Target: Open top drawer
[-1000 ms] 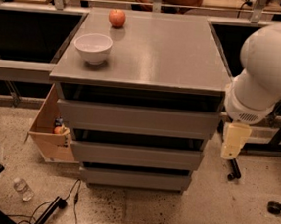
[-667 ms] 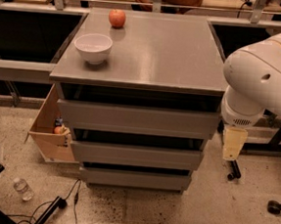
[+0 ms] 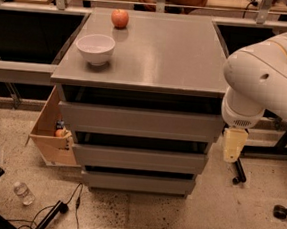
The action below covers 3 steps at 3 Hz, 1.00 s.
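table (image 3: pixel 153 62) centre frame | arm (image 3: pixel 267 82) right edge, bent inward, likely to set hand at drawer height | top drawer (image 3: pixel 140 120) just under table, front looks shut | hand (image 3: pixel 235 143) hangs beside its right end, not touching; open or closed: cannot tell | bowl (image 3: pixel 95 48), apple (image 3: pixel 120 18) upper left, clear of work | since earlier: arm swung left, hand barely shifted, drawer unmoved
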### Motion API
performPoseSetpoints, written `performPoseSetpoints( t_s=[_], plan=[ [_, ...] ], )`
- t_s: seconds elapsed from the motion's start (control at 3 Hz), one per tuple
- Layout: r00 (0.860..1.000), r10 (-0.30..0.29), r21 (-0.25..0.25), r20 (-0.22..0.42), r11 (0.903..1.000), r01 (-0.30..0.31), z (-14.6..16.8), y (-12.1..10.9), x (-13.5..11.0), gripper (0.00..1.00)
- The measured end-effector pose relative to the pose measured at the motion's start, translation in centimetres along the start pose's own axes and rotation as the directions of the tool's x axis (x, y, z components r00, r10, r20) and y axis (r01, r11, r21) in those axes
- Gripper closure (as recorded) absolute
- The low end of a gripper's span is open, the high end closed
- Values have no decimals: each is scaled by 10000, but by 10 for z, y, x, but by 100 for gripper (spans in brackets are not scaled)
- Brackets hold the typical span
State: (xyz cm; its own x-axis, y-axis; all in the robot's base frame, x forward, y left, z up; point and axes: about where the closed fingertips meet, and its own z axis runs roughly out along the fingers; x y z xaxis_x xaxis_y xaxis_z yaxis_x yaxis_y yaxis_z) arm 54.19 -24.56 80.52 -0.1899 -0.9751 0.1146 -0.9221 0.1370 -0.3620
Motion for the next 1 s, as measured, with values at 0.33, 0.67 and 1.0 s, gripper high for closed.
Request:
performPoseSetpoints(
  t_s=[0.33,0.67,1.0],
  plan=[
    [9991,37,-493,429,9988,-16,36,-8,-18,0],
    [9958,-103,-938,907,9954,189,65,-11,-40,0],
    [9923,-327,-1491,1196,9875,505,93,-13,-63,0]
  ],
)
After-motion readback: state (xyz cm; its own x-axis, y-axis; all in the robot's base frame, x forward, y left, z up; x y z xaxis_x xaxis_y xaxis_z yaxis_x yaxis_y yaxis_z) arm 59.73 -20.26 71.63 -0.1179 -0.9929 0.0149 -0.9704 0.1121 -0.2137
